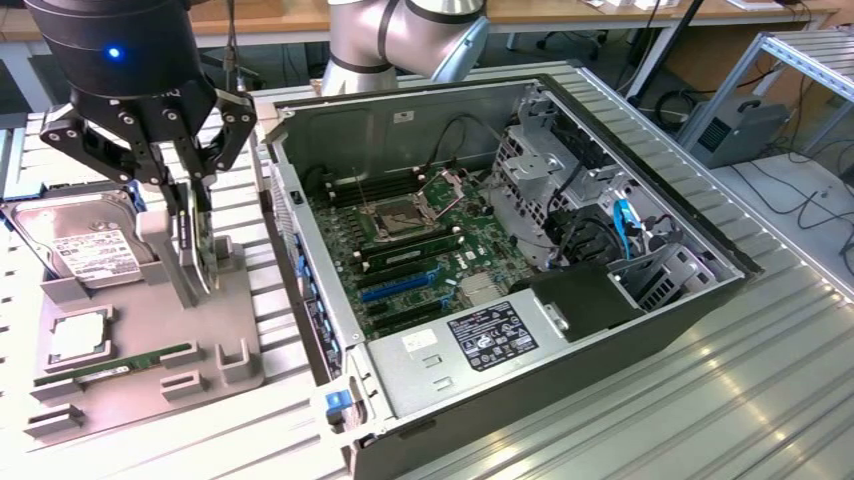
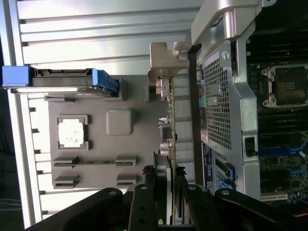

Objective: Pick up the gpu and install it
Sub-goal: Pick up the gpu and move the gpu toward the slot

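Note:
The gpu [image 1: 200,250] is a thin dark card held on edge, upright, over the grey fixture tray [image 1: 160,390], just to the exterior view's left of the open computer case [image 1: 534,250]. My gripper [image 1: 191,185] is shut on its upper part, one finger on each face. Seen from the wrist, the gpu [image 2: 169,130] runs edge-on away from my gripper [image 2: 171,192], its pale metal bracket [image 2: 163,62] at the far end, close beside the case's perforated rear wall [image 2: 216,106]. I cannot tell whether the card's lower edge still touches the tray. The motherboard [image 1: 414,250] lies exposed inside the case, with blue slots [image 1: 400,285].
On the tray are a silver hard drive [image 1: 87,250] with blue rails [image 2: 62,79], a square processor [image 1: 78,335], and a green memory stick [image 1: 114,368]. The case's power supply [image 1: 467,345] and drive cage [image 1: 547,170] stand tall. The ribbed aluminium table [image 1: 667,400] surrounds everything.

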`<state>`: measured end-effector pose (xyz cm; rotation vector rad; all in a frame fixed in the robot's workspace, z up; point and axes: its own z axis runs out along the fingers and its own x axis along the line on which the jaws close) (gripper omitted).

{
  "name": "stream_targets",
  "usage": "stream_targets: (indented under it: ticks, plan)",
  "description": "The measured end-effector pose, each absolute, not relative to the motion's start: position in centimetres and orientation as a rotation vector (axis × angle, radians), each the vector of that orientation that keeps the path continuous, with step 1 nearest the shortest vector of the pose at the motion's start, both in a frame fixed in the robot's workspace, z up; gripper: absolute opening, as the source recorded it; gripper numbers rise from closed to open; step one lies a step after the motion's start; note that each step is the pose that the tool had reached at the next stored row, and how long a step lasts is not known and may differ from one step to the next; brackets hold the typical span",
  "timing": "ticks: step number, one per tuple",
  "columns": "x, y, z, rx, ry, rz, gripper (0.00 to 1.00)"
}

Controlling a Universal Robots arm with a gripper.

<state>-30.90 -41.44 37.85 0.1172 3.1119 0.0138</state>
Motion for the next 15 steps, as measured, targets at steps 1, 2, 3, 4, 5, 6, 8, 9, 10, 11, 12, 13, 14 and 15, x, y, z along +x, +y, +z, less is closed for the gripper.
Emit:
stream_targets:
  ticks: [1,2,3,4,5,6,8,9,10,11,12,13,14,15]
  plan:
    - [-30.91,-41.44,37.88,0.117,3.112,0.014,0.27]
    - [-30.90,-41.44,37.90,0.117,3.112,0.014,0.27]
    - [-30.90,-41.44,37.92,0.117,3.112,0.014,0.27]
    - [-30.90,-41.44,37.96,0.117,3.112,0.014,0.27]
    - [-30.91,-41.44,37.98,0.117,3.112,0.014,0.27]
    - [-30.91,-41.44,37.99,0.117,3.112,0.014,0.27]
    - [-30.91,-41.44,38.04,0.117,3.112,0.014,0.27]
    - [-30.90,-41.44,38.06,0.117,3.112,0.014,0.27]
    - [-30.90,-41.44,38.08,0.117,3.112,0.014,0.27]
    - [-30.91,-41.44,38.10,0.117,3.112,0.014,0.27]
    - [-30.90,-41.44,38.12,0.117,3.112,0.014,0.27]
    - [-30.90,-41.44,38.14,0.117,3.112,0.014,0.27]
    - [-30.91,-41.44,38.18,0.117,3.112,0.014,0.27]
    - [-30.91,-41.44,38.20,0.117,3.112,0.014,0.27]
